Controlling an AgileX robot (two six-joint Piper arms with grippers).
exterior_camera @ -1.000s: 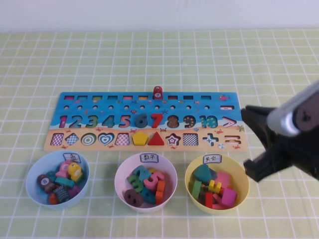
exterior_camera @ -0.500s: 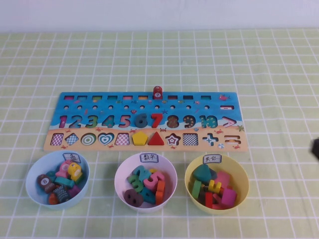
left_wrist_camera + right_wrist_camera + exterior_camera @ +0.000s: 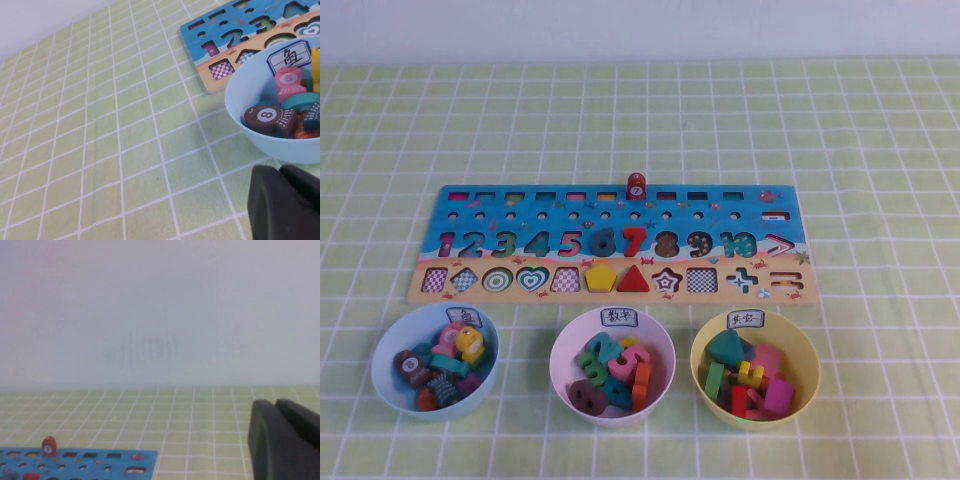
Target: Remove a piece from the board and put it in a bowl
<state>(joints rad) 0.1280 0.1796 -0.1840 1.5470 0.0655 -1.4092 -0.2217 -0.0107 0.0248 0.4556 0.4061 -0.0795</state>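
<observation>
Lying in bowl (image 3: 382, 385): piece (image 3: 268, 119), long axis level | left gripper (image 3: 286, 205) just beside, piece at 12 o'clock, jaws unclear | right gripper (image 3: 286, 440) closed, empty, far | board (image 3: 610, 245) beyond

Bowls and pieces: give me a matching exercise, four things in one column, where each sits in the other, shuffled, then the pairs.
Things:
1. brown piece 8
2. red piece 7
3. yellow pentagon
4. yellow bowl

Places:
A. standing at the board's far edge
B. in the board's tan strip, beside the red triangle
C. in the blue bowl
D. rightmost of the three bowls

Pairs: 1-C, 2-A, 3-B, 4-D
</observation>
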